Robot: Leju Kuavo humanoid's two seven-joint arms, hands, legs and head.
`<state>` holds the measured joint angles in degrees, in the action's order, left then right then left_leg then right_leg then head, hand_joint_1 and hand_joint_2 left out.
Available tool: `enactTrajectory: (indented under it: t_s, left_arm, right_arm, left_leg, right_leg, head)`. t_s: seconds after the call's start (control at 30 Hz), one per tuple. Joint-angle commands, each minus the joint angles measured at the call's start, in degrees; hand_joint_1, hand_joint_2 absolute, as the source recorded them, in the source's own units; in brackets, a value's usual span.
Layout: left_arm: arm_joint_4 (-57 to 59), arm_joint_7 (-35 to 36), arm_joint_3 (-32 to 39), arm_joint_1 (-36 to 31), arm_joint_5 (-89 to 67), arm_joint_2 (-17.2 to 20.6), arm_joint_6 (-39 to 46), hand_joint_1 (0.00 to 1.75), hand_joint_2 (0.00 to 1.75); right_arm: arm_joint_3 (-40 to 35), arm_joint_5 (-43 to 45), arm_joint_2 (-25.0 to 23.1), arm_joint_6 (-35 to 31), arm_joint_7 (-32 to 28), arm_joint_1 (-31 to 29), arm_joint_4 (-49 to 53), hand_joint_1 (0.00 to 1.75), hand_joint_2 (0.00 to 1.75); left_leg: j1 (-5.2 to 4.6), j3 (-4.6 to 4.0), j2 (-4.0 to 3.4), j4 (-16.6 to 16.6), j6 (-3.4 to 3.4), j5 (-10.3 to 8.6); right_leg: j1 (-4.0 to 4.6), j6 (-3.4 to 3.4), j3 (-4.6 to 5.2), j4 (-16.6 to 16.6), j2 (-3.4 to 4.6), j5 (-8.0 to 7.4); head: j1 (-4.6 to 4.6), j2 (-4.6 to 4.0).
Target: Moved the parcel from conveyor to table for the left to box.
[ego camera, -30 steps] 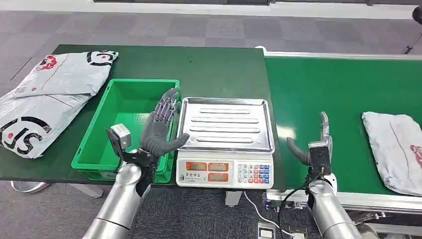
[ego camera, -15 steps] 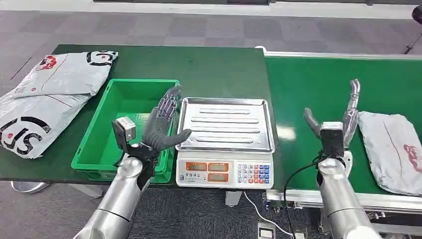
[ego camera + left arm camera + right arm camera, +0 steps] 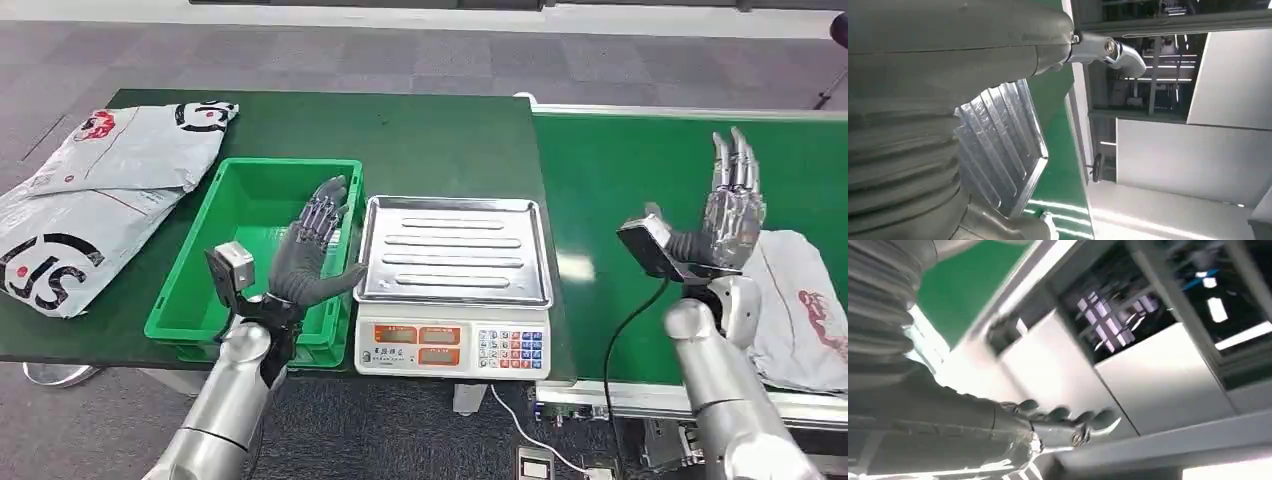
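Observation:
A grey parcel [image 3: 800, 305] with a red mark lies on the green conveyor [image 3: 640, 180] at the far right. My right hand [image 3: 728, 205] is raised above the parcel's far-left edge, fingers straight and spread, holding nothing. My left hand [image 3: 312, 245] hovers open over the right wall of the green bin [image 3: 225, 260], beside the scale's steel tray [image 3: 452, 250]. In the left wrist view the steel tray [image 3: 998, 145] lies close under the hand [image 3: 923, 100]. The right wrist view shows my hand [image 3: 973, 430] against the wall panels and windows.
The scale [image 3: 452, 345] with its keypad stands at the table's front edge between bin and conveyor. Two grey printed parcels [image 3: 95, 190] lie on the green table [image 3: 420, 135] at the far left. A cable [image 3: 530, 430] hangs below the scale.
My right hand has swung right and up from the conveyor's near edge to above the parcel, turning its fingers upward. The left hand drifted slightly toward the bin.

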<state>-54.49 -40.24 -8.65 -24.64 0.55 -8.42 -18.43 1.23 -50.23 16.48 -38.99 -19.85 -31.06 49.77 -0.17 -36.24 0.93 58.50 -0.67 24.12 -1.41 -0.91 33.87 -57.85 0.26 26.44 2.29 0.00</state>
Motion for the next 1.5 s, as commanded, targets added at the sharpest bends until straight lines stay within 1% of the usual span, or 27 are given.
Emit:
enactTrajectory:
  t_s: [0.03, 0.07, 0.1, 0.13, 0.17, 0.23, 0.3, 0.33, 0.37, 0.4, 0.47, 0.5, 0.53, 0.57, 0.6, 0.73, 0.9, 0.93, 0.97, 1.0, 1.03, 1.1, 1.13, 1.17, 1.3, 1.37, 1.5]
  left_arm:
    - [-0.78, 0.24, 2.51, 0.9, -0.29, 0.17, -0.93, 0.0, 1.75]
    - [-0.41, 0.24, 2.41, 0.56, -0.45, -0.1, -0.98, 0.0, 1.75]
    - [-0.41, 0.24, 2.41, 0.56, -0.45, -0.1, -0.98, 0.0, 1.75]
    - [-0.11, 0.24, 2.0, 0.35, -0.83, -0.4, -0.89, 0.0, 1.75]
    - [0.01, 0.24, 1.86, 0.3, -0.92, -0.56, -0.82, 0.0, 1.75]
    - [0.38, 0.24, 1.58, 0.38, -0.86, -0.84, -1.08, 0.0, 1.75]
    - [0.57, 0.24, 1.15, 0.58, -1.06, -0.85, -1.21, 0.0, 1.75]
    - [0.66, 0.24, 1.07, 0.54, -1.07, -0.83, -1.26, 0.0, 1.75]
    - [0.66, 0.24, 1.07, 0.54, -1.07, -0.83, -1.26, 0.0, 1.75]
    - [0.66, 0.24, 1.07, 0.54, -1.07, -0.83, -1.26, 0.0, 1.75]
    - [1.62, 0.24, 0.98, -0.21, -1.03, -0.86, -1.41, 0.0, 1.75]
    - [2.06, 0.24, 0.95, -0.55, -1.01, -0.89, -1.43, 0.0, 1.75]
    - [2.93, 0.24, 0.79, -1.24, -1.1, -0.92, -1.48, 0.0, 1.75]
    - [3.34, 0.24, 0.75, -1.57, -1.11, -0.93, -1.51, 0.0, 1.75]
    - [3.34, 0.24, 0.75, -1.57, -1.11, -0.93, -1.51, 0.0, 1.75]
    - [3.34, 0.24, 0.75, -1.57, -1.11, -0.93, -1.51, 0.0, 1.75]
    - [3.34, 0.24, 0.75, -1.57, -1.11, -0.93, -1.51, 0.0, 1.75]
    - [3.7, 0.24, 0.68, -1.86, -1.09, -0.93, -1.45, 0.0, 1.75]
    - [3.86, 0.24, 0.74, -2.01, -0.98, -0.98, -1.49, 0.0, 1.75]
    - [3.97, 0.24, 0.77, -2.06, -0.95, -0.98, -1.45, 0.0, 1.75]
    - [4.48, 0.24, 0.86, -2.38, -0.88, -1.06, -1.53, 0.0, 1.75]
    - [4.9, 0.24, 0.89, -2.71, -0.87, -1.1, -1.68, 0.0, 1.75]
    - [4.92, 0.24, 0.91, -2.69, -0.89, -1.08, -1.69, 0.0, 1.75]
    - [5.05, 0.24, 0.93, -2.8, -0.93, -1.08, -1.59, 0.0, 1.75]
    - [4.89, 0.24, 1.39, -2.79, -0.86, -1.14, -1.69, 0.0, 1.75]
    - [4.66, 0.24, 1.59, -2.6, -0.88, -1.11, -1.58, 0.0, 1.75]
    - [4.04, 0.24, 1.92, -1.92, -0.85, -0.69, -1.66, 0.0, 1.75]
  right_arm:
    - [10.68, -2.93, 4.23, 0.74, 8.73, -5.27, -17.99, 0.0, 1.75]
    - [11.65, -3.1, 4.93, 1.38, 10.25, -5.25, -19.54, 0.0, 1.75]
    - [11.65, -3.1, 4.93, 1.38, 10.25, -5.25, -19.54, 0.0, 1.75]
    - [12.14, -4.6, 5.89, 2.27, 13.11, -5.14, -21.84, 0.0, 1.75]
    - [12.92, -4.4, 6.03, 2.87, 13.62, -4.9, -22.55, 0.0, 1.75]
    - [14.56, -4.0, 6.76, 5.91, 16.06, -4.55, -24.6, 0.0, 1.75]
    - [15.9, -3.96, 7.44, 11.01, 18.89, -4.74, -26.41, 0.0, 1.75]
    - [16.01, -4.08, 7.51, 11.86, 19.48, -4.84, -26.65, 0.0, 1.75]
    - [16.01, -4.08, 7.51, 11.86, 19.48, -4.84, -26.65, 0.0, 1.75]
    - [16.01, -4.08, 7.51, 11.86, 19.48, -4.84, -26.65, 0.0, 1.75]
    - [15.87, -5.39, 7.63, 16.73, 23.84, -5.85, -28.21, 0.0, 1.75]
    - [15.87, -5.75, 7.64, 19.27, 25.31, -6.28, -28.86, 0.0, 1.75]
    - [15.67, -6.29, 7.79, 23.5, 27.84, -7.07, -30.32, 0.0, 1.75]
    - [15.46, -6.66, 7.87, 24.51, 28.5, -7.22, -30.64, 0.0, 1.75]
    - [15.46, -6.66, 7.87, 24.51, 28.5, -7.22, -30.64, 0.0, 1.75]
    - [15.46, -6.66, 7.87, 24.51, 28.5, -7.22, -30.64, 0.0, 1.75]
    - [15.46, -6.66, 7.87, 24.51, 28.5, -7.22, -30.64, 0.0, 1.75]
    - [15.15, -7.19, 8.05, 26.51, 29.38, -7.67, -31.19, 0.0, 1.75]
    - [15.37, -7.25, 8.24, 28.46, 30.05, -8.26, -31.68, 0.0, 1.75]
    - [15.35, -7.59, 8.37, 29.61, 30.7, -8.58, -31.97, 0.0, 1.75]
    - [14.98, -8.23, 8.76, 31.92, 31.92, -9.36, -32.79, 0.0, 1.75]
    - [14.22, -9.2, 9.62, 36.79, 33.2, -11.03, -34.32, 0.0, 1.75]
    - [14.0, -9.49, 9.72, 37.59, 33.42, -11.23, -34.58, 0.0, 1.75]
    - [13.72, -9.87, 9.55, 39.11, 33.55, -11.73, -34.78, 0.0, 1.75]
    - [13.77, -10.24, 8.21, 40.16, 33.28, -9.79, -34.21, 0.0, 1.75]
    - [13.83, -10.4, 7.82, 40.32, 33.21, -9.34, -33.84, 0.0, 1.75]
    - [13.27, -11.43, 7.32, 41.72, 33.66, -10.02, -33.71, 0.0, 1.75]
  left_leg:
    - [0.03, 0.32, 0.0, -0.16, -0.03, 0.04]
    - [0.05, 0.39, 0.01, -0.21, -0.03, 0.04]
    - [0.03, 0.38, -0.04, -0.21, -0.04, 0.04]
    - [0.03, 0.38, 0.0, -0.2, -0.04, 0.04]
    - [0.04, 0.25, 0.13, -0.13, -0.04, 0.02]
    - [0.02, 0.22, 0.13, -0.09, -0.03, 0.03]
    - [0.03, 0.31, 0.15, -0.16, -0.03, 0.03]
    - [0.03, 0.39, 0.11, -0.21, -0.04, 0.03]
    - [-0.02, 0.18, 0.05, -0.06, -0.01, 0.04]
    - [-0.01, 0.21, -0.01, -0.08, -0.03, 0.06]
    - [0.01, 0.29, -0.09, -0.13, -0.04, 0.07]
    - [-0.02, 0.17, -0.06, -0.05, -0.03, 0.07]
    - [-0.01, 0.2, -0.14, -0.07, -0.04, 0.08]
    - [-0.02, 0.24, -0.13, -0.09, -0.05, 0.06]
    - [0.0, 0.11, -0.04, -0.01, -0.02, 0.04]
    - [0.0, 0.22, -0.22, -0.06, -0.03, 0.08]
    - [0.0, 0.2, -0.19, -0.05, -0.03, 0.08]
    - [-0.01, 0.1, -0.12, -0.01, -0.01, 0.06]
    - [0.01, 0.28, -0.22, -0.1, -0.04, 0.09]
    - [-0.01, 0.2, -0.19, -0.06, -0.04, 0.07]
    - [-0.02, 0.1, -0.15, -0.01, -0.02, 0.05]
    - [-0.01, 0.18, -0.2, -0.03, -0.03, 0.06]
    - [-0.05, 0.06, -0.12, 0.01, -0.01, 0.04]
    - [-0.02, 0.12, -0.17, 0.0, -0.03, 0.06]
    - [-0.01, 0.24, -0.3, -0.09, -0.04, 0.07]
    - [0.03, 0.28, -0.22, -0.11, -0.04, 0.07]
    - [0.01, 0.21, -0.24, -0.06, -0.04, 0.09]
  right_leg:
    - [0.06, 0.13, -0.39, 0.24, -0.13, 0.02]
    - [0.09, 0.14, -0.49, 0.33, -0.15, 0.01]
    - [0.07, 0.15, -0.42, 0.29, -0.08, 0.01]
    - [0.07, 0.15, -0.44, 0.31, -0.13, 0.01]
    - [0.06, 0.12, -0.36, 0.21, -0.23, 0.04]
    - [0.04, 0.1, -0.3, 0.17, -0.2, 0.04]
    - [0.06, 0.13, -0.41, 0.26, -0.25, 0.04]
    - [0.06, 0.16, -0.47, 0.32, -0.23, 0.03]
    - [0.0, 0.08, -0.2, 0.11, -0.1, 0.04]
    - [0.01, 0.09, -0.23, 0.14, -0.06, 0.03]
    - [0.04, 0.14, -0.29, 0.2, 0.0, 0.01]
    - [0.01, 0.1, -0.16, 0.1, 0.0, 0.02]
    - [0.02, 0.11, -0.15, 0.1, 0.08, 0.01]
    - [0.02, 0.14, -0.18, 0.13, 0.03, 0.01]
    - [0.02, 0.08, -0.07, 0.05, 0.0, 0.01]
    - [0.03, 0.12, -0.15, 0.12, 0.13, 0.0]
    - [0.03, 0.1, -0.15, 0.11, 0.11, 0.0]
    - [0.0, 0.06, -0.06, 0.05, 0.07, 0.0]
    - [0.04, 0.14, -0.23, 0.17, 0.11, 0.0]
    - [0.02, 0.11, -0.14, 0.1, 0.11, 0.0]
    - [0.0, 0.07, -0.05, 0.04, 0.09, 0.0]
    - [0.01, 0.11, -0.12, 0.08, 0.11, -0.01]
    - [-0.04, 0.06, 0.01, -0.01, 0.07, 0.01]
    - [0.0, 0.09, -0.06, 0.03, 0.09, 0.0]
    - [0.02, 0.13, -0.16, 0.14, 0.2, -0.04]
    - [0.06, 0.12, -0.23, 0.18, 0.12, -0.03]
    - [0.03, 0.09, -0.14, 0.11, 0.18, -0.03]
  head:
    - [0.0, 0.0]
    - [0.0, 0.0]
    - [0.0, 0.0]
    - [0.0, 0.0]
    - [0.0, 0.0]
    - [0.0, 0.0]
    - [0.0, 0.0]
    - [0.0, 0.0]
    - [0.0, 0.0]
    - [0.0, 0.0]
    - [0.0, 0.0]
    - [0.0, 0.0]
    - [0.0, 0.0]
    - [0.0, 0.0]
    - [0.0, 0.0]
    - [0.0, 0.0]
    - [0.0, 0.0]
    - [0.0, 0.0]
    - [0.0, 0.0]
    - [0.0, 0.0]
    - [0.0, 0.0]
    - [0.0, 0.0]
    - [0.0, 0.0]
    - [0.0, 0.0]
    - [0.0, 0.0]
    - [0.0, 0.0]
    - [0.0, 0.0]
